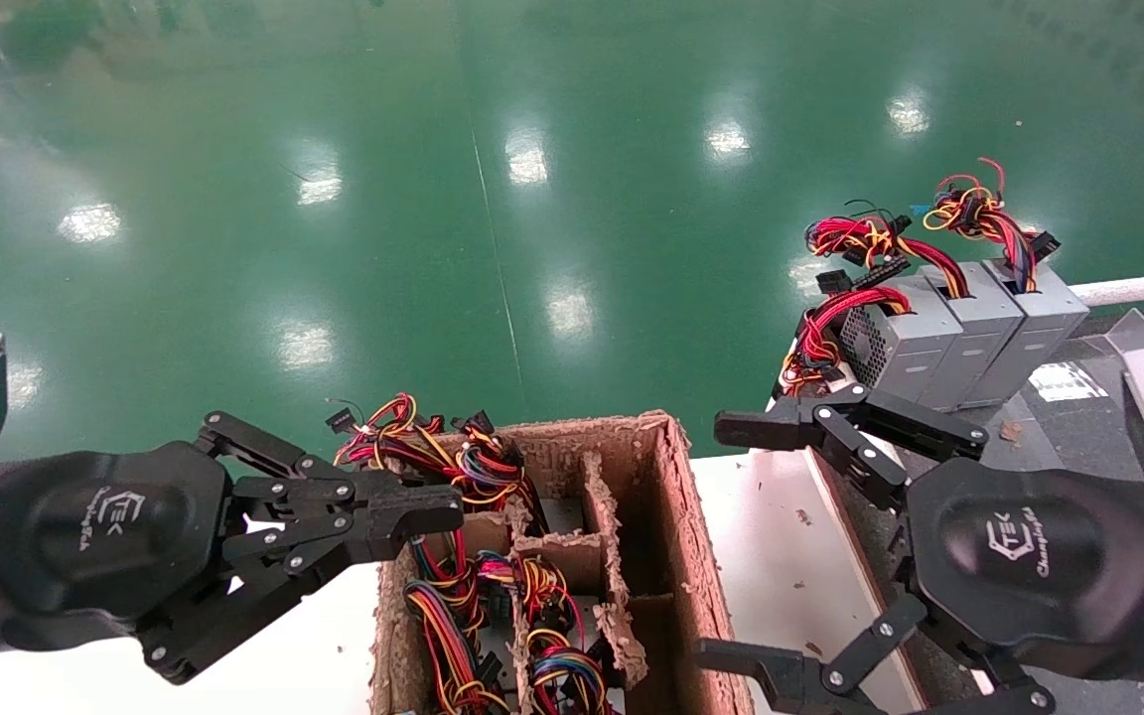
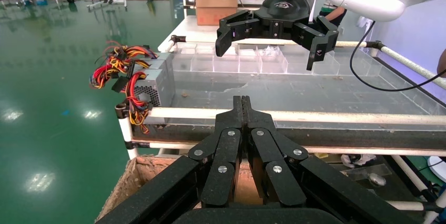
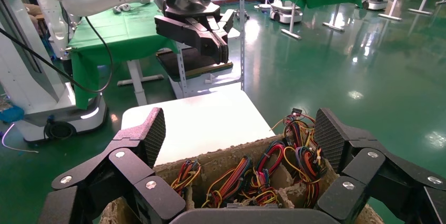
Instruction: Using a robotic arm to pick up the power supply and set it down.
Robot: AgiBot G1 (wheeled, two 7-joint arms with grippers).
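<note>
Green floor (image 1: 493, 199) lay open beyond white table (image 1: 790, 556). Cardboard divider box (image 1: 676, 556) sat mid-table, wire bundles inside. Three power supplies (image 1: 959, 338) stood at the far right edge. Left gripper (image 1: 433, 511) clenched empty; right gripper (image 1: 731, 541) spread wide.

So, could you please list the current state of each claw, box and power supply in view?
Left claw: shut, empty, above the box.
Right claw: open, empty.
Cardboard box: open-topped, wire bundles in some compartments.
Power supplies: three side by side on the rack, wires up.
</note>
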